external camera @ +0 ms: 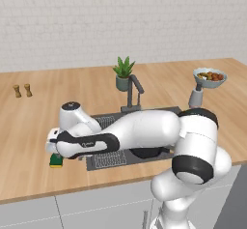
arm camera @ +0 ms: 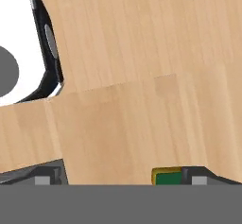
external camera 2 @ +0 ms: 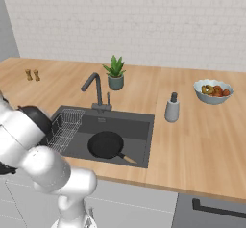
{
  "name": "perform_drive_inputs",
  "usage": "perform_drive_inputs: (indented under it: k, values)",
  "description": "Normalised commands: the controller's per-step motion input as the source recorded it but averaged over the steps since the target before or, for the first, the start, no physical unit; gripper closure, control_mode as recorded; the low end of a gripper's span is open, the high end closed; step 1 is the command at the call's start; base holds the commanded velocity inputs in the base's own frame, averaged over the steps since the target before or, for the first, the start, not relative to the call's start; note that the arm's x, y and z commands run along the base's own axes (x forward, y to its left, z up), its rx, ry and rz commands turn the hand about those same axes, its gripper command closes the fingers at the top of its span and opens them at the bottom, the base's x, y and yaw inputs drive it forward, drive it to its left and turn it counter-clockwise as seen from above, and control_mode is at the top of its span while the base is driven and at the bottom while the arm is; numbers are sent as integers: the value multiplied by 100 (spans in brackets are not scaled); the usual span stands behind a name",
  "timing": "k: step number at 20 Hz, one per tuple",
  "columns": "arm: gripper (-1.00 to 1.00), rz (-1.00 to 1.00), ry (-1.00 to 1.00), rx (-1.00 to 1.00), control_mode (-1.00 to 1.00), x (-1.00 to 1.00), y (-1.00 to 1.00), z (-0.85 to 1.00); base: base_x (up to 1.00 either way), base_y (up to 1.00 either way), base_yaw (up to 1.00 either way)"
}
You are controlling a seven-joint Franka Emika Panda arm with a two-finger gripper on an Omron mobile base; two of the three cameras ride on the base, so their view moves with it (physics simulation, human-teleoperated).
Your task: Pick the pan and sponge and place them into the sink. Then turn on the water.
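The black pan (external camera 2: pixel 106 144) lies flat in the dark sink (external camera 2: pixel 126 126), its handle pointing to the front right. The green and yellow sponge (external camera: pixel 56 161) sits on the wooden counter just left of the sink's front corner. My arm reaches left across the basin, and my gripper (external camera: pixel 56 153) hangs right above the sponge, pointing down. In the hand view the gripper (arm camera: pixel 125 178) is open, with the sponge (arm camera: pixel 168 176) low between the fingers, right against the right fingertip (arm camera: pixel 203 176). The dark faucet (external camera 2: pixel 96 90) stands behind the basin; no water runs.
A wire rack (external camera 2: pixel 65 126) fills the sink's left side. Behind the faucet stands a potted plant (external camera 2: pixel 115 73). A soap dispenser (external camera 2: pixel 172 108) and a bowl of food (external camera 2: pixel 214 91) are on the right. Two small shakers (external camera: pixel 22 91) stand far left.
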Motion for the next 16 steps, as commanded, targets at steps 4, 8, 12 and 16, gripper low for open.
perform_drive_inputs:
  k: [4, 8, 12, 16]
  values:
    - [-100, 5, 0, 0, -100, 29, 33, -25, 0, 0, 0]
    - [-100, 1, 0, 0, -100, 30, 29, -19, 0, 0, 0]
    - [-100, 1, 0, 0, -100, 33, 30, -16, 0, 0, 0]
    - [-100, 0, 0, 0, -100, 28, 28, -9, 0, 0, 0]
